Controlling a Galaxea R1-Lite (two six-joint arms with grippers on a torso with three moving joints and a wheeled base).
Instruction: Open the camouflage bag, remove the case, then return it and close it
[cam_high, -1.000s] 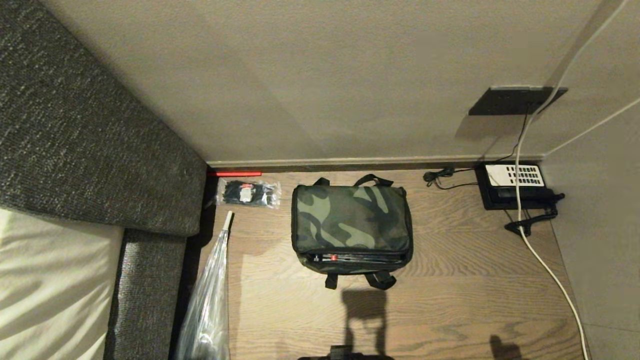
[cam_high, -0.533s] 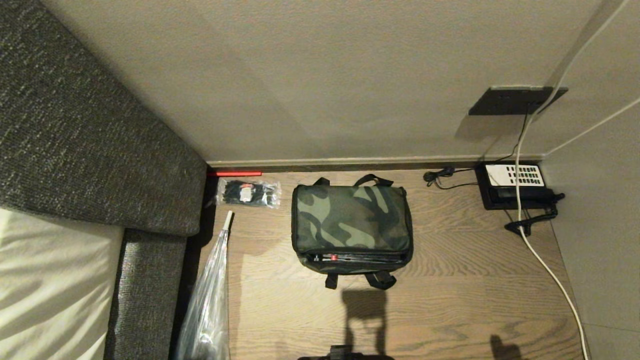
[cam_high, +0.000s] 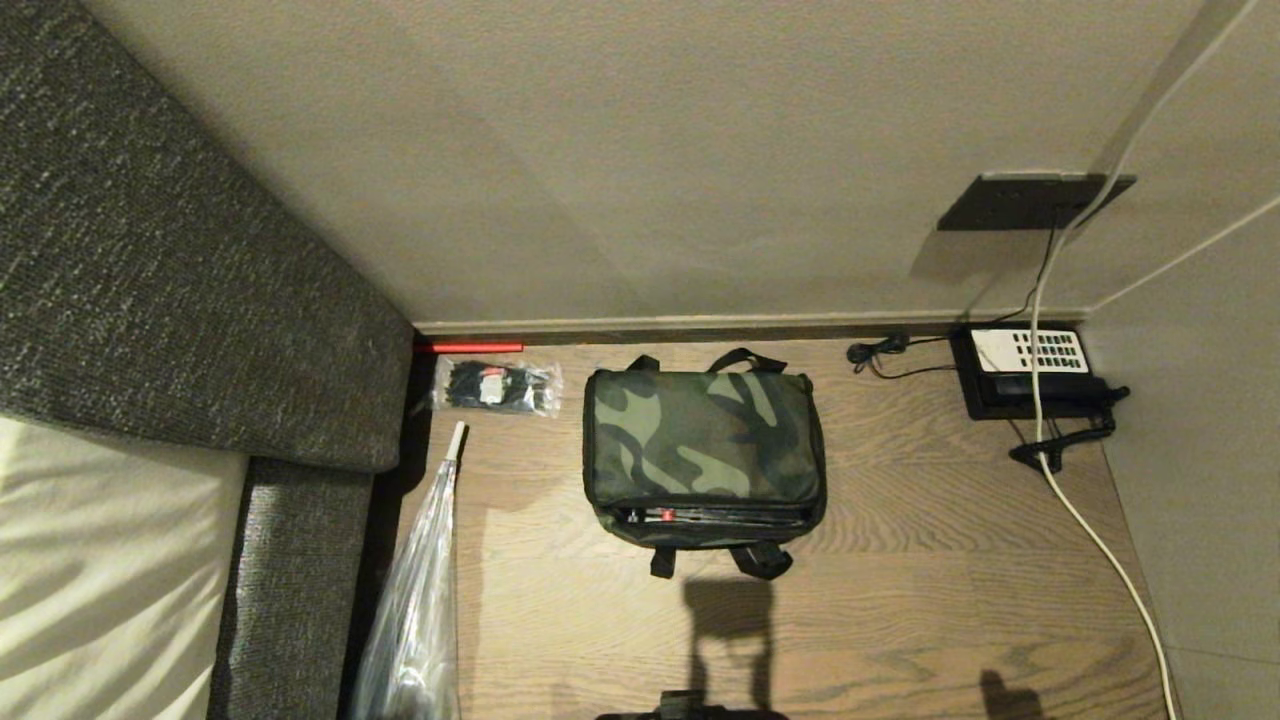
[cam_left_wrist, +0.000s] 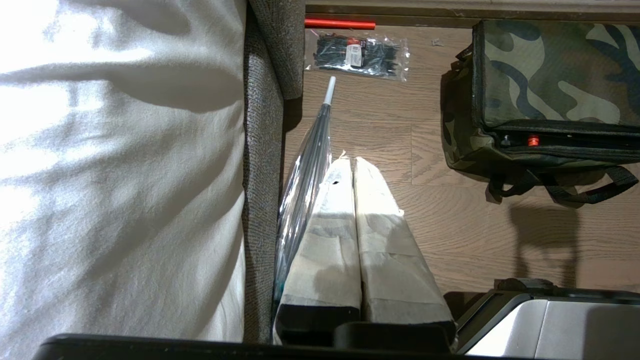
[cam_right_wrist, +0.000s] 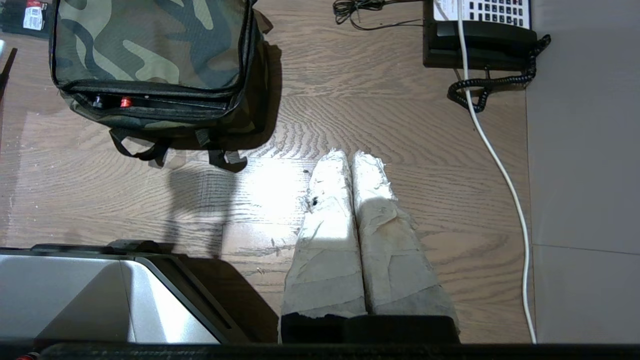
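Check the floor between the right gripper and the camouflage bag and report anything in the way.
Nothing visible blocks it. Bare wooden floor lies between the shut right gripper and the camouflage bag; the telephone and white cable lie off to the other side.

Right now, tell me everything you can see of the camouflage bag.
The camouflage bag is a boxy soft fabric bag in green, tan and black camouflage with black trim and black straps at its near and far sides. It sits flat on the wooden floor, lid on top. Along the near edge the lid gapes slightly, showing dark contents and a small red button. No gripper touches it; a packet of cable ties lies apart beside it.
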